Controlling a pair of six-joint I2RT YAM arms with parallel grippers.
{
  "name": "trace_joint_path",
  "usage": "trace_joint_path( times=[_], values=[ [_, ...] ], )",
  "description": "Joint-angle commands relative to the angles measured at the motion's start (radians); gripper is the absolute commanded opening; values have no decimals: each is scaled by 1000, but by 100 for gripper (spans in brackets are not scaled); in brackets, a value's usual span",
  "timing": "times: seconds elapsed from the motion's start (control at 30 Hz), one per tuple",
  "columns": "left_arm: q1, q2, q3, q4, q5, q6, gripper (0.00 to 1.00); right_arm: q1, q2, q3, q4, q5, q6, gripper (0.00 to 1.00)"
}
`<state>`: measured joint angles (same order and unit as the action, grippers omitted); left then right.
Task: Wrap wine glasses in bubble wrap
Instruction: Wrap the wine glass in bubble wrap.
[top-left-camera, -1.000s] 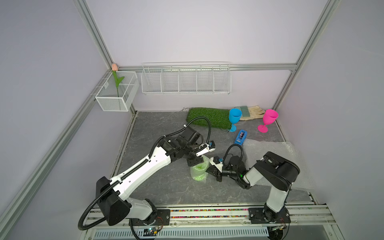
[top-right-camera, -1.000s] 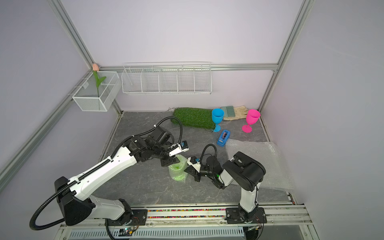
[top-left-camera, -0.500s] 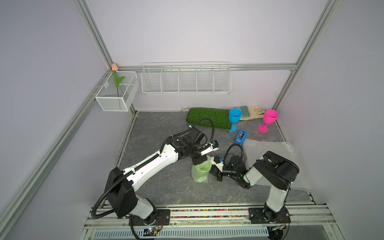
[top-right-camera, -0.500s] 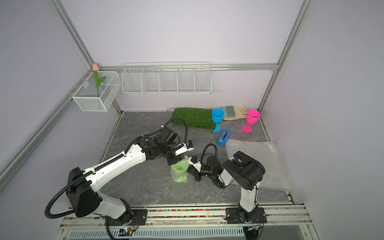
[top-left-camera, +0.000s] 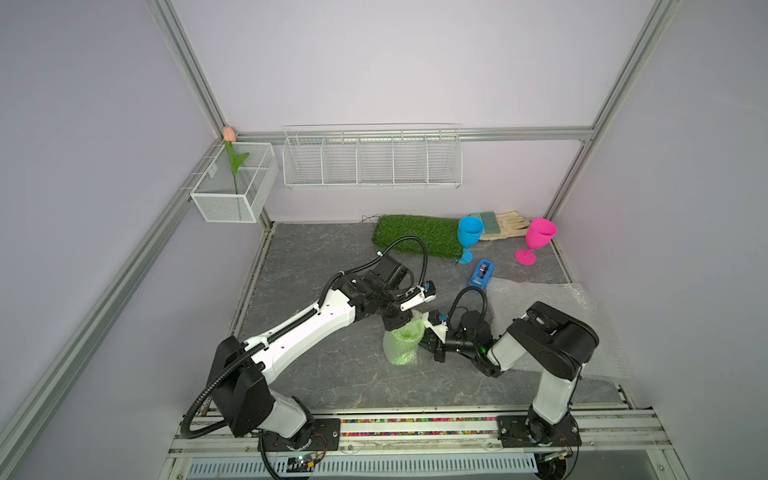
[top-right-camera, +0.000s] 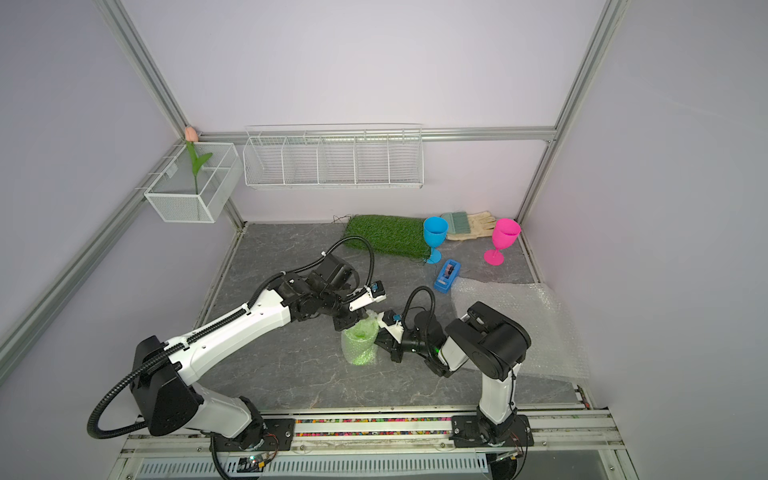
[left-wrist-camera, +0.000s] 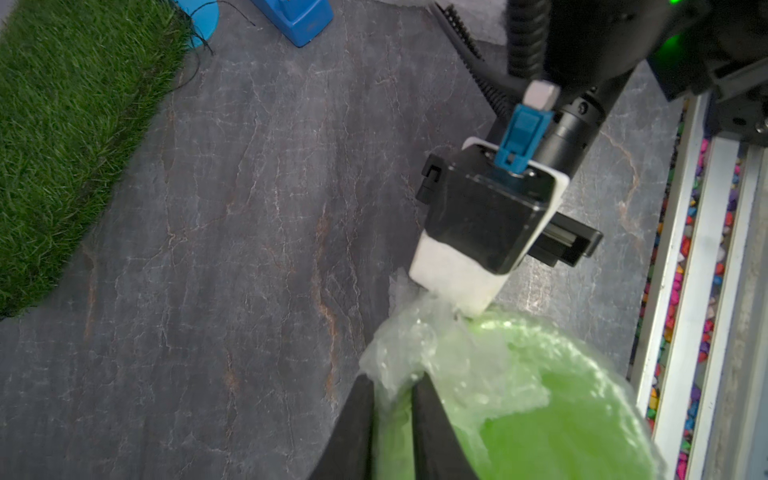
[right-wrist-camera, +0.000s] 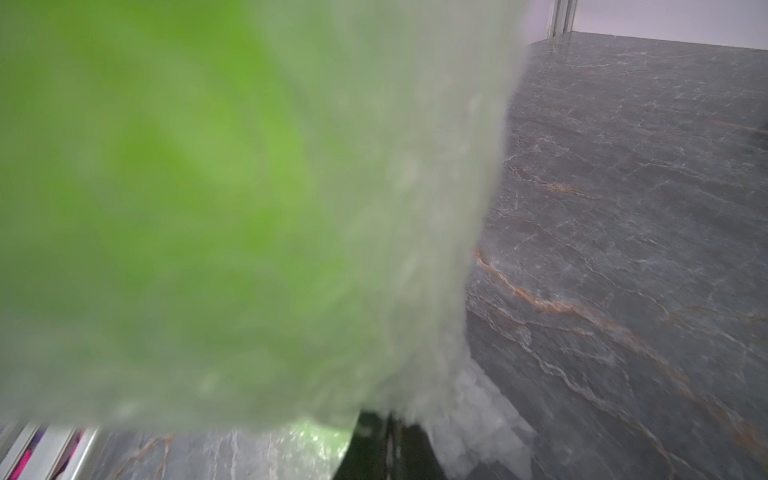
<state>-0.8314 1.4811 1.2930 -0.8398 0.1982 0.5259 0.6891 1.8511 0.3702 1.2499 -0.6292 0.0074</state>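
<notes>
1. Lime green goblet (top-left-camera: 401, 345), sleeved in bubble wrap (left-wrist-camera: 415, 345), was seen lower centre in both top views.
2. Left gripper (left-wrist-camera: 392, 380) was set at its rim, fingers narrowly parted astride a wrap fold. Whether it was clamped couldn't be told.
3. Right gripper (right-wrist-camera: 386, 419) was clenched tight at the wrap's side.
4. Bare floor (top-left-camera: 324, 266) was left open to the left.
5. Wrap was whitish, bubbled and crumpled at the rim.

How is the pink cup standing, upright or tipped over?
Upright: the pink wine glass stands on its round foot, bowl opening upward.
</notes>
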Motion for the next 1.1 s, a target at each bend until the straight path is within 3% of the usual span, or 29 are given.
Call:
trace_joint_path(
  times=[0.0,0.2,0.7,0.73,0.9,1.07],
  values=[
    [-6,-26,83,-152,9,5,26,5,17,-1,16,-12,-18,7],
    [-23,-46,91,-133,87,-10,29,3,25,3,17,-14,-17,7],
    [-37,59,-1,-31,83,-16,33,-1,33,7,17,-32,-15,7],
    [-37,70,-3,-30,90,-14,31,-1,33,7,17,-32,-15,7],
    [-36,103,-38,-35,111,-12,0,-3,33,9,16,-30,-13,7],
    [-37,124,-103,-38,87,-18,0,-3,36,16,5,-37,-11,7]
  ],
)
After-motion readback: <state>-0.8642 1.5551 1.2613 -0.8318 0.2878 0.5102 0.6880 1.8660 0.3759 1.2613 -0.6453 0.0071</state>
